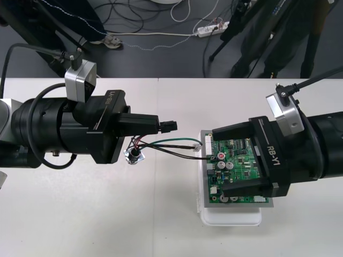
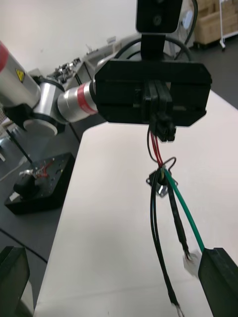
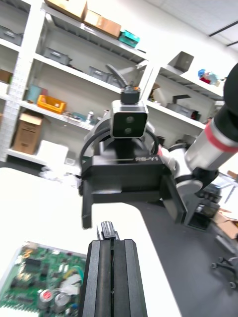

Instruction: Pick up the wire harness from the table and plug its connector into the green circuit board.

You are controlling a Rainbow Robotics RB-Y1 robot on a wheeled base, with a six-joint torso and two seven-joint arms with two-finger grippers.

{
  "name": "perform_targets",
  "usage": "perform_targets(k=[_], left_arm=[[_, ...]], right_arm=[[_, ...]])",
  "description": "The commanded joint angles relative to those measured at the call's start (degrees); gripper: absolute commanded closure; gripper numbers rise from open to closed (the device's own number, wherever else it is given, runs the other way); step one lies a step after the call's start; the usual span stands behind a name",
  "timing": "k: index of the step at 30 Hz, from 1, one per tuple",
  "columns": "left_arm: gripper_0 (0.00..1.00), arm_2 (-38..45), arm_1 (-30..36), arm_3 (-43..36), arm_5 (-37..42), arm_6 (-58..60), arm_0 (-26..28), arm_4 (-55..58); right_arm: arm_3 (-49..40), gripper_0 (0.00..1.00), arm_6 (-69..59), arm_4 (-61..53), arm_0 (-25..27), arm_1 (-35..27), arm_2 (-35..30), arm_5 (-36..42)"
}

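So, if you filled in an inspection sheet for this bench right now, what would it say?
Surface: plain light table.
Job's things: green circuit board on its white base; the harness's black plug is held above the table, not in the board; socket below the left gripper; wires reach to the board's edge.
Clutter: nothing seen.
Grippers: left gripper shut on the plug; right gripper open, over the board.
Cables: floor cables and a power strip beyond the table's far edge.
Surroundings: dark floor.
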Motion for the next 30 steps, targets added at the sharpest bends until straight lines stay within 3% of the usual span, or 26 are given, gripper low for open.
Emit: perform_targets(k=[1,6,13,30], left_arm=[[1.00,1.7,1.3,2.3,1.2,-9.6,1.9,0.8],[1.00,1.9,1.2,7.2,-2.9,-15.1,2.1,2.6],[1.00,1.9,1.2,13.2,-7.3,-22.8,2.0,2.9],[1.00,-5.0,0.4,26.1,-10.1,-41.7,0.0,3.9]], right_arm=[[-1.5,0.00,1.4,0.5,-1.5,-7.1,-2.1,-1.3],[-1.5,0.00,1.4,3.1,-2.5,-11.9,-3.2,-5.4],[-1.5,0.00,2.2,9.6,-4.2,-12.5,-6.7,-13.4],[-1.5,0.00,6.6,25.1,-8.8,-14.2,-8.3,-13.4]])
